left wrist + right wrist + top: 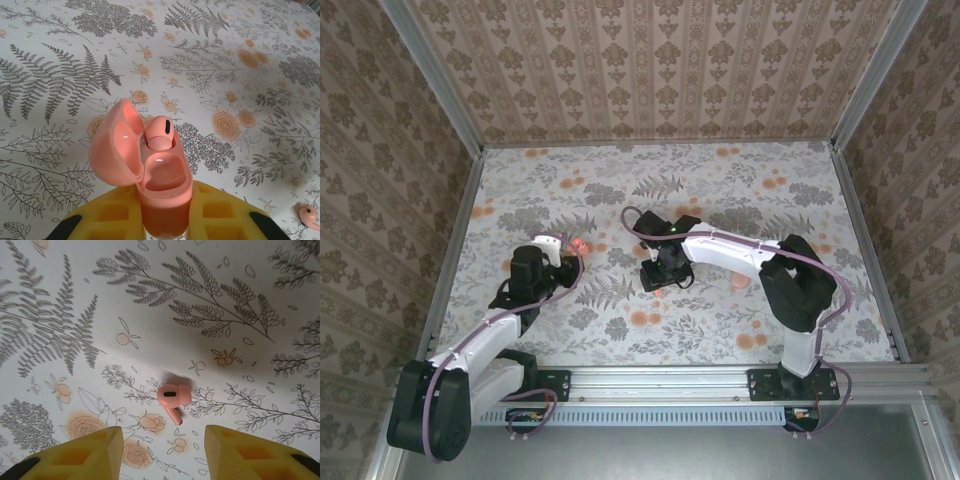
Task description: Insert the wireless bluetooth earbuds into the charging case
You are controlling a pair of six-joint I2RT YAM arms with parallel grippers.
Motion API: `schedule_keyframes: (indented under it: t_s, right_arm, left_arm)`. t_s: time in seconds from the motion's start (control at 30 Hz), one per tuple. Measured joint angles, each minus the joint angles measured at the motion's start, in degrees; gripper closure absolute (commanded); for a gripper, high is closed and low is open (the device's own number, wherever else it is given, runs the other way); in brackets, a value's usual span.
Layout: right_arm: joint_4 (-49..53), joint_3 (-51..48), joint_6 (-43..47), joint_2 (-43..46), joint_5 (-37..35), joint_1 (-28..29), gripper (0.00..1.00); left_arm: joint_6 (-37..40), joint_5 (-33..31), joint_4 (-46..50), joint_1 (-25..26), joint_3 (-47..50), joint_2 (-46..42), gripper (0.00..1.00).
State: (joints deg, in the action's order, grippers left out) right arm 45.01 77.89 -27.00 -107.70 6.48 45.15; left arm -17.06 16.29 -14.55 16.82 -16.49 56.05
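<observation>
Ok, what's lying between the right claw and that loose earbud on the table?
Nothing but bare printed tablecloth. In the right wrist view the right claw hangs open, and the loose earbud lies just ahead of the gap between its fingers.

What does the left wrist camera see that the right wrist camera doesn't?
Left wrist: the open charging case clamped in the left gripper, with one seated earbud inside.
Right wrist: the right gripper, jaws open, above a loose earbud lying on the flowery tablecloth.
Both: yellow fingers, that tablecloth, and a loose pink earbud lying on it.
</observation>
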Motion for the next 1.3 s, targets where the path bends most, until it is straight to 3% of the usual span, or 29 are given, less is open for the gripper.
schedule_keyframes:
  t_s: [0.43, 0.93, 1.3]
  right_arm:
    - [0.33, 1.46, 0.07, -5.62, 0.50, 0.00, 0.54]
    - [0.81, 2.27, 0.44, -7.54, 0.24, -0.31, 0.72]
    - [-2.47, 0.76, 0.61, -5.97, -0.02, -0.33, 0.75]
  left_arm:
    - [0.42, 0.20, 0.00, 0.17, 0.00, 0.13, 0.85]
    - [0.44, 0.20, 0.92, 0.42, -0.55, 0.13, 0.85]
    - [0.90, 0.74, -0.26, 1.20, -0.55, 2.38, 0.85]
